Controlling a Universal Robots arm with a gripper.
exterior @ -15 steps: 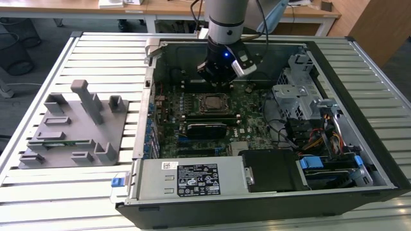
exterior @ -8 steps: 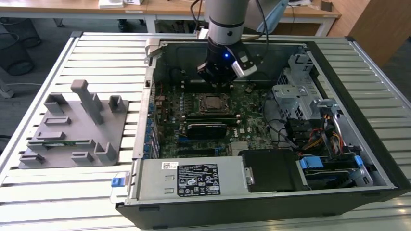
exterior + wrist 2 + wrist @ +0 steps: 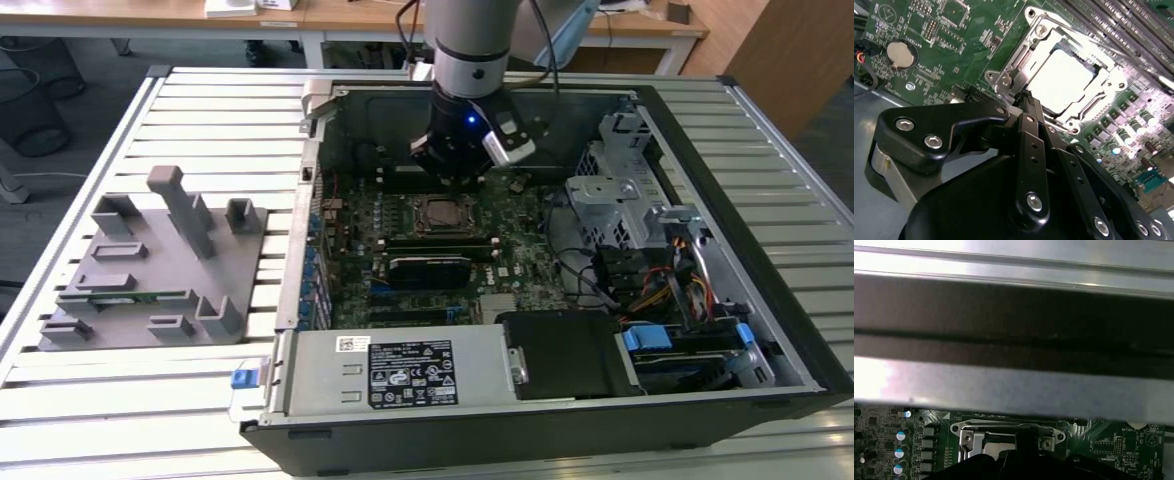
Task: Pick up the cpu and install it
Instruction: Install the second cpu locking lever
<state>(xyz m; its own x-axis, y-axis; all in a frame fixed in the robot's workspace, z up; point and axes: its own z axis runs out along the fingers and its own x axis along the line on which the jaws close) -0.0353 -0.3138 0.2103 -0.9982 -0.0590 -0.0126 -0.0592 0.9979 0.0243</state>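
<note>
Hovering just beyond the socket's [image 3: 441, 214] far edge, the hand [image 3: 1026, 100], fingers pressed together and empty, faces the cpu [image 3: 1060, 81] already seated.

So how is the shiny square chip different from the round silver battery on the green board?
The cpu is square, while the coin battery is round. The cpu looks larger than the coin battery. The cpu sits inside a metal socket frame, close to the gripper; the coin battery sits in a black ring, further away. Both are flat, silvery and lie on the motherboard.
</note>
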